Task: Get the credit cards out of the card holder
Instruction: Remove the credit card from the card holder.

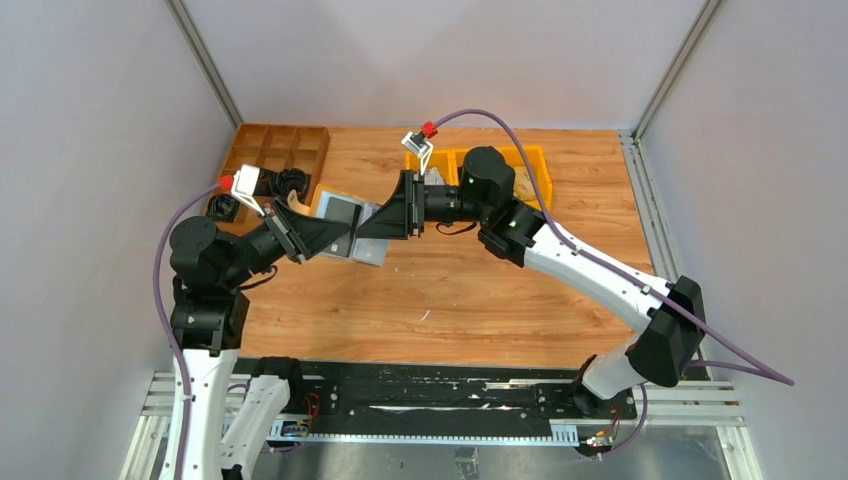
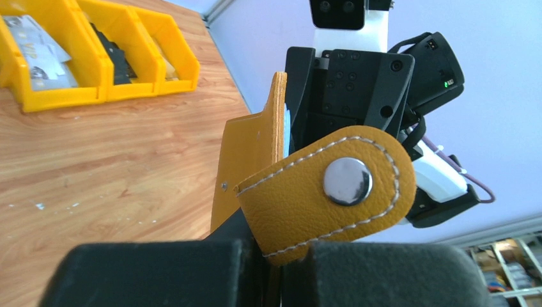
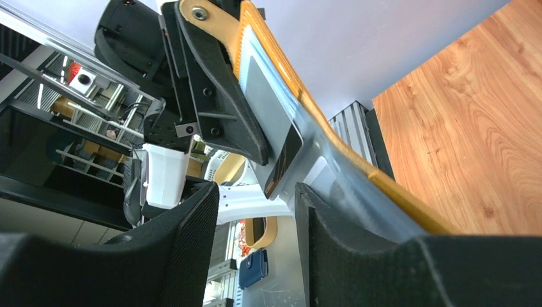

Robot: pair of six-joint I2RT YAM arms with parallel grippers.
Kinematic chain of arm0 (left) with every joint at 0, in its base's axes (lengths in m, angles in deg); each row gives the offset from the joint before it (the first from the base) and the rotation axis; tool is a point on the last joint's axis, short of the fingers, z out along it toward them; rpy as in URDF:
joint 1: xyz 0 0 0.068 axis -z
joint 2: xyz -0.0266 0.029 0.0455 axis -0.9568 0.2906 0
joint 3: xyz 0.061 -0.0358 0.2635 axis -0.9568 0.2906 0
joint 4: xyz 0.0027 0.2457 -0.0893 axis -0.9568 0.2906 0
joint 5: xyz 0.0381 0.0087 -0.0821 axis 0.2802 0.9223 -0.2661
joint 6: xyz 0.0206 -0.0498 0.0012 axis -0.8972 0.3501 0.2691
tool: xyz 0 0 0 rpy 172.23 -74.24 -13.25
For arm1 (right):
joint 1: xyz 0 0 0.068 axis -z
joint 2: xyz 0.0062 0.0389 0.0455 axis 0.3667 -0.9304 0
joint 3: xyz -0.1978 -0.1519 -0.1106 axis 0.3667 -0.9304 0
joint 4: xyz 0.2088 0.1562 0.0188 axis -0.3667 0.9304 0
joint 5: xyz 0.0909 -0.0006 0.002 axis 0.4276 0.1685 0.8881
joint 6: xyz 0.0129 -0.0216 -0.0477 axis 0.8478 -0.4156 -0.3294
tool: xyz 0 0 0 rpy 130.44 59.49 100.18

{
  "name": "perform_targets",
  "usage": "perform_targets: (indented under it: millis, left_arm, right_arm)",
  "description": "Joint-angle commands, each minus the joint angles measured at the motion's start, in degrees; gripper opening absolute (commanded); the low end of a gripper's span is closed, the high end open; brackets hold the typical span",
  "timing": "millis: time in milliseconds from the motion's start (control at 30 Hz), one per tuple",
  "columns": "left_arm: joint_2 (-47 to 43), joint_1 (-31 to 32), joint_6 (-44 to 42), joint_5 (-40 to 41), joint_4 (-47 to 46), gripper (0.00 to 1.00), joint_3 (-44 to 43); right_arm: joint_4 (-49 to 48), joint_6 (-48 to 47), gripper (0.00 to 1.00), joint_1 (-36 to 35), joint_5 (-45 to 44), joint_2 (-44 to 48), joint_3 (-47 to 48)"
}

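The mustard-yellow card holder [image 1: 340, 212] is held open above the table, its grey sleeved inside facing up. My left gripper [image 1: 318, 238] is shut on its edge. In the left wrist view the snap tab of the card holder [image 2: 319, 192] sticks up from my shut left gripper [image 2: 278, 268]. My right gripper [image 1: 385, 222] is open at the opposite edge. In the right wrist view a grey credit card [image 3: 271, 121] sits in the card holder [image 3: 396, 192]. Its lower end lies just above the gap of my right gripper [image 3: 255, 192], and the sleeve rests on one finger [image 3: 358, 256].
Yellow bins [image 1: 530, 165] stand at the back right; in the left wrist view one bin [image 2: 96, 83] holds a whitish card [image 2: 38, 57]. A brown compartment tray [image 1: 280, 150] stands at the back left, with black coiled cables in it.
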Motion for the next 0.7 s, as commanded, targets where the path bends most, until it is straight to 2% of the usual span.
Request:
perform_targets:
  millis: [0,667]
  left_arm:
    - [-0.56,-0.42,5.83,-6.66,-7.75,0.00,-0.05]
    - [-3.57,-0.44,10.88,-8.86,-10.95,0.00,-4.09]
  right_arm:
    - [-4.26,2.51,0.50,0.67,0.61,0.18,-0.63]
    - [-10.39,6.86,0.39,1.81,0.43,-0.95,-3.15]
